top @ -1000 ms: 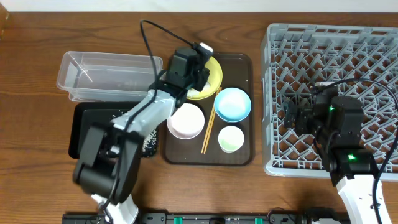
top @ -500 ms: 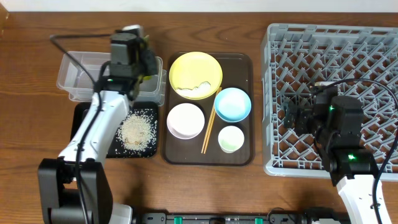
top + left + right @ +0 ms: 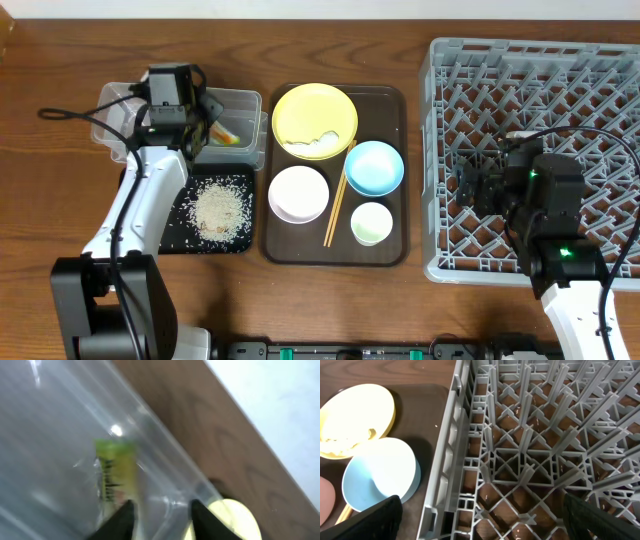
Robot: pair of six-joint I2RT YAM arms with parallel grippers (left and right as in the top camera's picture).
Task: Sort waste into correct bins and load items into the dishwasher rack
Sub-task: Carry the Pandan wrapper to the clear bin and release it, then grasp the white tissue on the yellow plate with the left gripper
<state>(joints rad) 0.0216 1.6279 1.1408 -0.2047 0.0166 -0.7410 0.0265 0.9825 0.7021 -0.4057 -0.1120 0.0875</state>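
Note:
My left gripper [image 3: 205, 112] [image 3: 160, 519] is open over the clear tub [image 3: 120, 135] [image 3: 55, 435]. The green-and-yellow wrapper [image 3: 228, 135] [image 3: 116, 472] lies in the tub's right end, just beyond my fingers. The rice [image 3: 220, 208] is heaped on the black tray [image 3: 140, 195]. The yellow plate [image 3: 314, 120] [image 3: 355, 415], blue bowl [image 3: 374, 167] [image 3: 377, 477], white bowl [image 3: 298, 193], green cup [image 3: 371, 222] and chopsticks [image 3: 335, 208] sit on the brown tray. My right gripper [image 3: 470, 185] [image 3: 480, 520] is open and empty over the grey rack [image 3: 540, 90] [image 3: 530, 450], near its left wall.
The brown serving tray [image 3: 390, 105] lies between the bins and the rack. A white lump remains on the yellow plate. The left arm's cable loops over the table at the far left [image 3: 60, 110].
My left gripper has swung left from the yellow plate to the clear tub, and the wrapper now lies in the tub. The right arm has not moved.

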